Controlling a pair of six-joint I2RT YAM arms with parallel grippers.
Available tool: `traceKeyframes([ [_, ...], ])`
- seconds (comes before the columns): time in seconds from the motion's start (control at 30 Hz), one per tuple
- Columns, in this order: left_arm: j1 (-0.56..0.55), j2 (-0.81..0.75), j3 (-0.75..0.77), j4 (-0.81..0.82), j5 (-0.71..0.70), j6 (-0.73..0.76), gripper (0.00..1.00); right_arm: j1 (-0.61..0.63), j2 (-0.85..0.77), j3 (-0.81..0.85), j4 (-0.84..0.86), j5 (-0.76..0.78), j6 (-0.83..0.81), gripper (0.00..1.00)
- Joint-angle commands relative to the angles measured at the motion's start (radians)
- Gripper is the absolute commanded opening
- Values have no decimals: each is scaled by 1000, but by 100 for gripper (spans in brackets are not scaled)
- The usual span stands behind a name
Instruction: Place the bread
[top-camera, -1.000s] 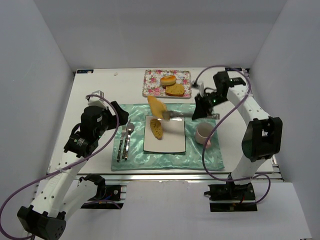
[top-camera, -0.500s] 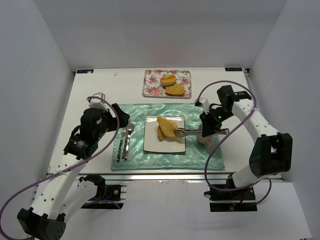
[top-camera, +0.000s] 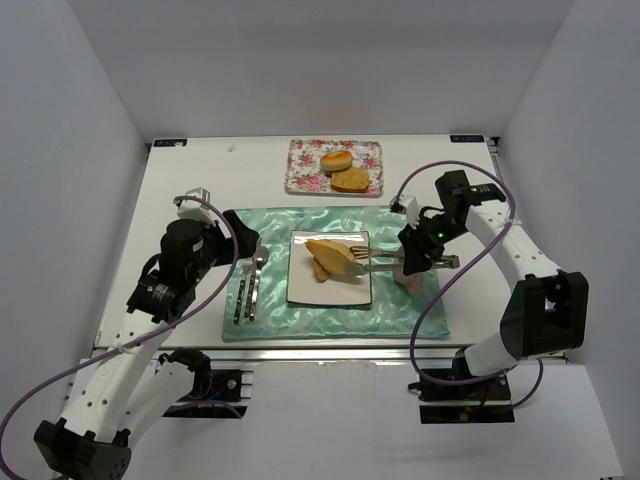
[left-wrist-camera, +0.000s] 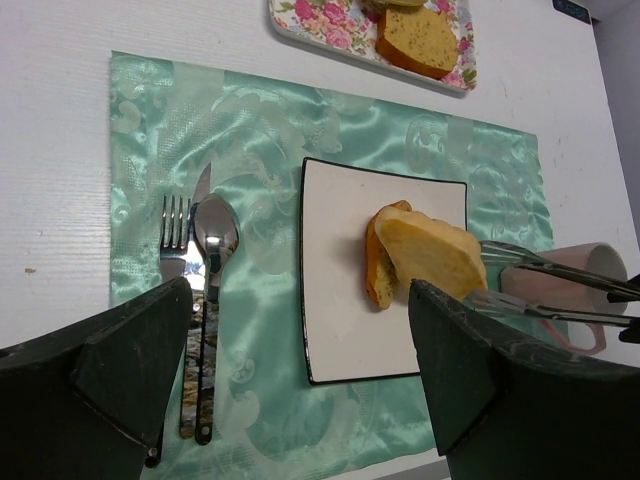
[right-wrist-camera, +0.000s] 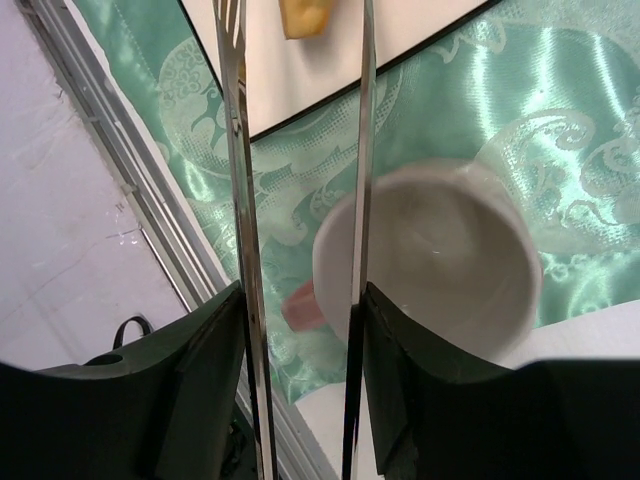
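A slice of bread (top-camera: 330, 253) lies on the white square plate (top-camera: 345, 290), leaning on a second slice (top-camera: 319, 268). In the left wrist view the top slice (left-wrist-camera: 430, 255) covers only part of the lower one (left-wrist-camera: 378, 275). My right gripper (top-camera: 413, 258) is part open, holding metal tongs (top-camera: 378, 262), whose tips flank the top slice's right end. In the right wrist view the tong arms (right-wrist-camera: 243, 200) stand spread, with a bit of bread (right-wrist-camera: 305, 15) at the top edge. My left gripper (top-camera: 243, 232) is open and empty over the mat's left part.
A floral tray (top-camera: 300, 170) at the back holds a bun (top-camera: 336, 160) and a bread slice (top-camera: 351, 180). A pink mug (top-camera: 408, 272) stands right of the plate, under the tongs. A fork (left-wrist-camera: 175, 225), a spoon (left-wrist-camera: 215, 240) and a knife lie on the green placemat (top-camera: 270, 320).
My right arm carried the tongs and bread from above the plate's far edge down onto the plate. The slice now lies flatter on the other slice. The left arm barely moved.
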Motion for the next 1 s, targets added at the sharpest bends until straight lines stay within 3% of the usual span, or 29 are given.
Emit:
traceKeyframes([
  [0.0, 5, -1, -3, 12, 8, 6, 98, -5, -41, 4, 25, -23, -28, 52],
  [0.7, 5, -1, -9, 18, 5, 9, 98, -5, -122, 20, 89, -50, -14, 53],
  [0.9, 5, 0, 1, 16, 7, 12, 98, -29, -139, 53, 218, -53, 134, 46],
  [0.97, 5, 2, 4, 15, 7, 12, 98, -66, -130, 65, 269, -66, 225, 39],
])
